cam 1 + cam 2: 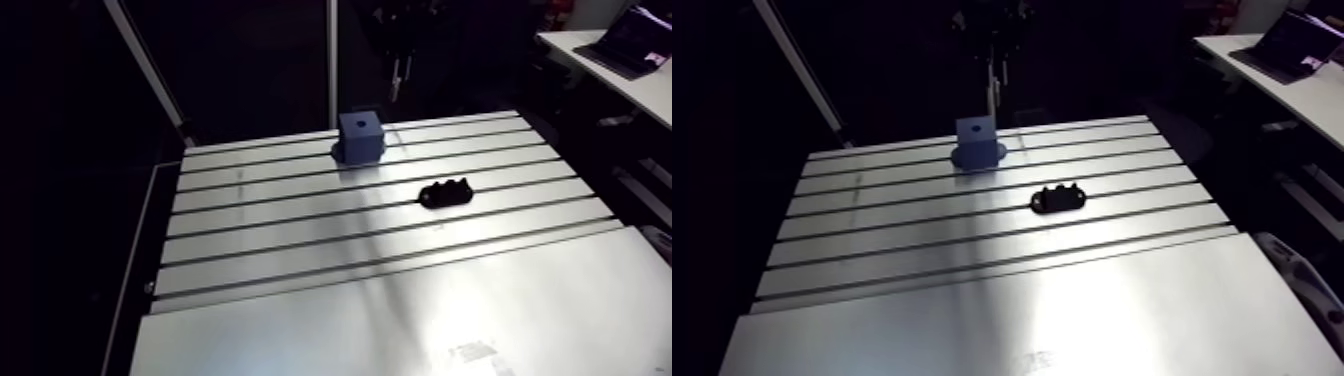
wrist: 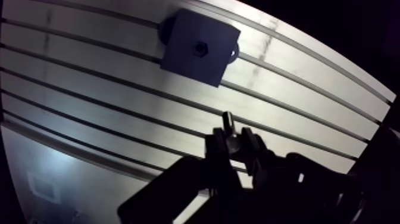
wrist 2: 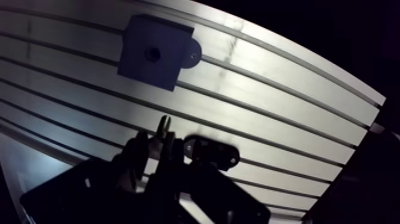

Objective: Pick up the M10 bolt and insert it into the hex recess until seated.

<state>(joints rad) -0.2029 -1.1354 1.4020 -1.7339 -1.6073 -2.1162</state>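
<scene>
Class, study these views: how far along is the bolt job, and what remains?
Done: the bolt looks picked up, off the table. In hand: the gripper is shut on it, apart from the blue block. Left: the recess in the block's top shows dark and apparently empty, so carrying over, lining up and seating remain.

Your slotted aluminium table [image 1: 300, 330] carries two things: a blue block [image 1: 361, 135] with a dark hole in its top, standing near the far edge, and a low black piece [image 1: 446, 192] a few slots away.
</scene>
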